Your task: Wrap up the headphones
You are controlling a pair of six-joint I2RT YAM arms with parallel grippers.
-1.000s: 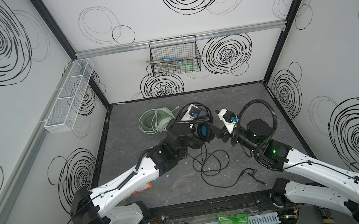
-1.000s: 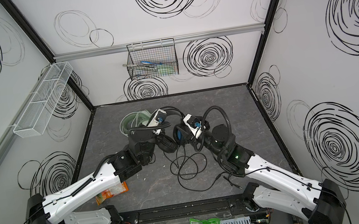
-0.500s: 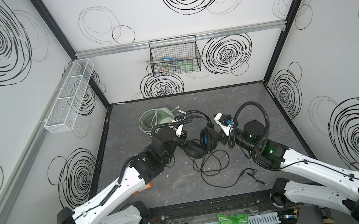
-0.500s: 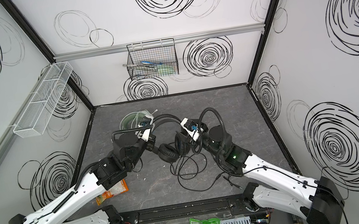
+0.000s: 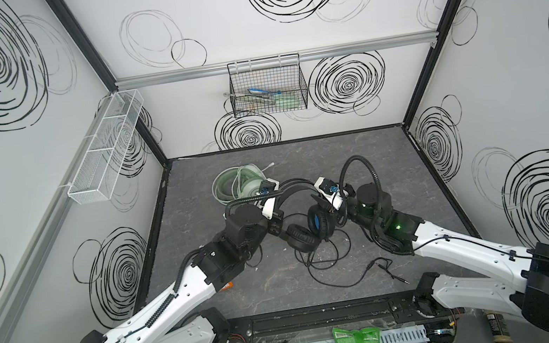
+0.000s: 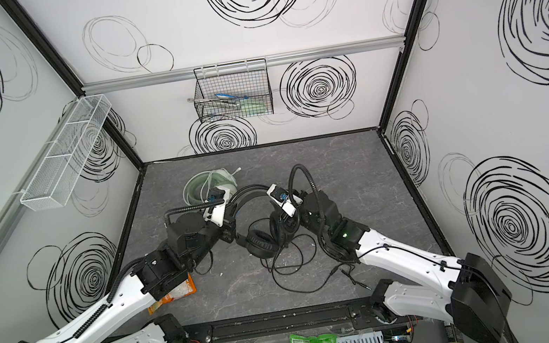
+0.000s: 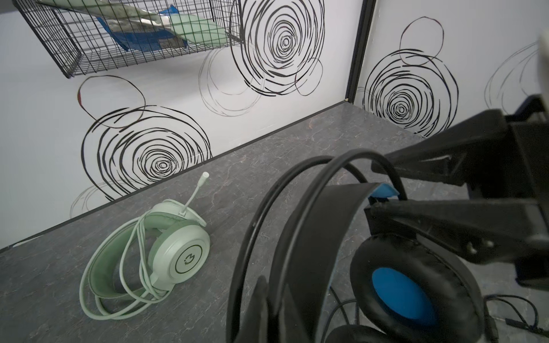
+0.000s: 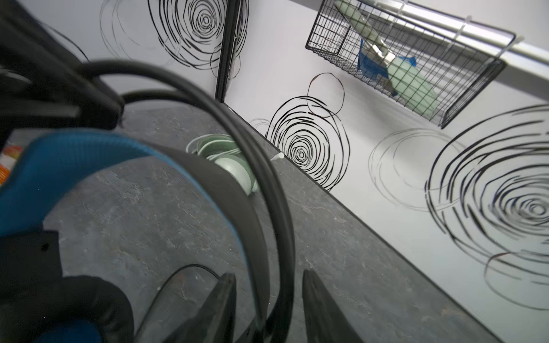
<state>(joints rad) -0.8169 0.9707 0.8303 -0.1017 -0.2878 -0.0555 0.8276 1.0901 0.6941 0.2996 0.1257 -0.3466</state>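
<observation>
Tabletop (image 5: 355,153), 1 mint headset (image 7: 184,255); L end effector (image 7: 370,190) grips 1 black headset (image 5: 299,238), R (image 8: 269,274) agape

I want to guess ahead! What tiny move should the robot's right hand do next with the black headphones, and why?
Probably pinch shut: the right gripper straddles the black headset's headband, jaws apart, while the left gripper clamps it. Its black cable lies loose on the table.

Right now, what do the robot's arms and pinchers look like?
The left arm and right arm have white shells with black joints and bases. Ribbed black hoses run along them, and a green light glows on the right one. The left gripper and right gripper end in thin black wedge-shaped fingers.
</observation>
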